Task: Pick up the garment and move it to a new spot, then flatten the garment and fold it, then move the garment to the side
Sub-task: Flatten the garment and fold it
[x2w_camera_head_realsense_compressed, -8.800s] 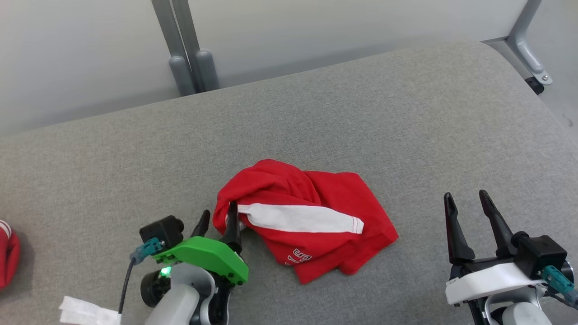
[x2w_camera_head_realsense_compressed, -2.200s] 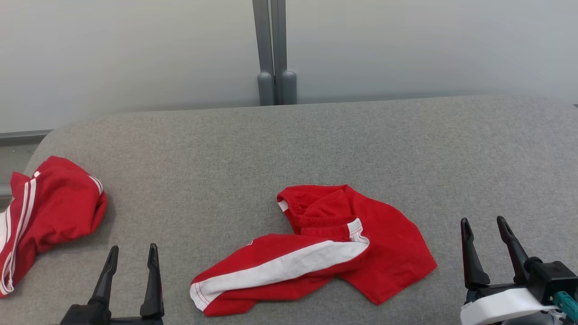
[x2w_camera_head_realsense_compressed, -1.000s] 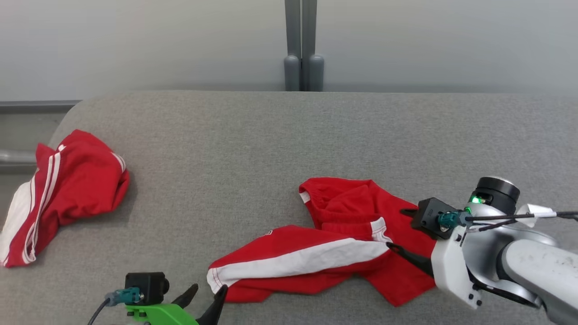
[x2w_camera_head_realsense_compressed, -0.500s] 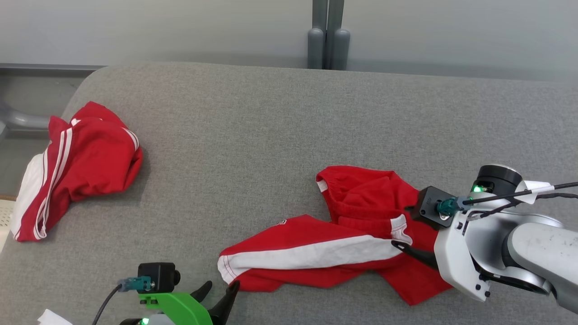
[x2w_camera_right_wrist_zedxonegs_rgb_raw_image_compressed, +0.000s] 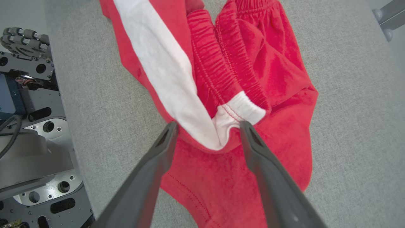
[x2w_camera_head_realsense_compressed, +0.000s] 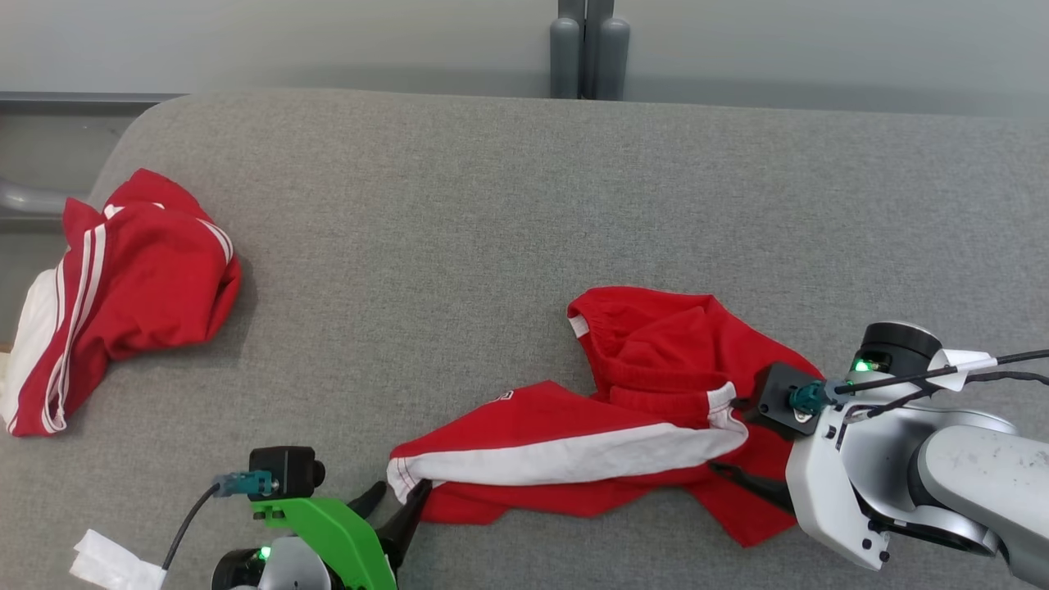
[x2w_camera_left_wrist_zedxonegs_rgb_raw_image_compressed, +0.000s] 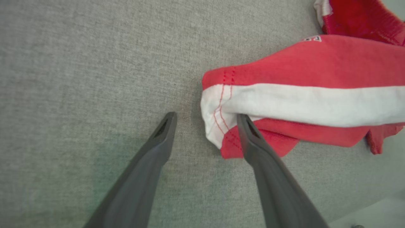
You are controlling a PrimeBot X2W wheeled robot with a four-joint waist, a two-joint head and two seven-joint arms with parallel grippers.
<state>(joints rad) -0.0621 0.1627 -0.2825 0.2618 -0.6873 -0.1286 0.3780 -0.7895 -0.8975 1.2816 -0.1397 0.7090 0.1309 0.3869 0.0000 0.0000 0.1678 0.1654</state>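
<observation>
Grey cushion (x2w_camera_head_realsense_compressed: 459, 205) bears red shorts (x2w_camera_head_realsense_compressed: 656, 369) between gaping left tool (x2w_camera_left_wrist_zedxonegs_rgb_raw_image_compressed: 206, 114) and right tool (x2w_camera_right_wrist_zedxonegs_rgb_raw_image_compressed: 208, 123).

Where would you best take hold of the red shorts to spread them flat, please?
Grip the red shorts at the two ends of the white stripe: leg hem from the robot's left, waistband corner from its right. Both edges lie exposed, with the stripe stretched between them.
</observation>
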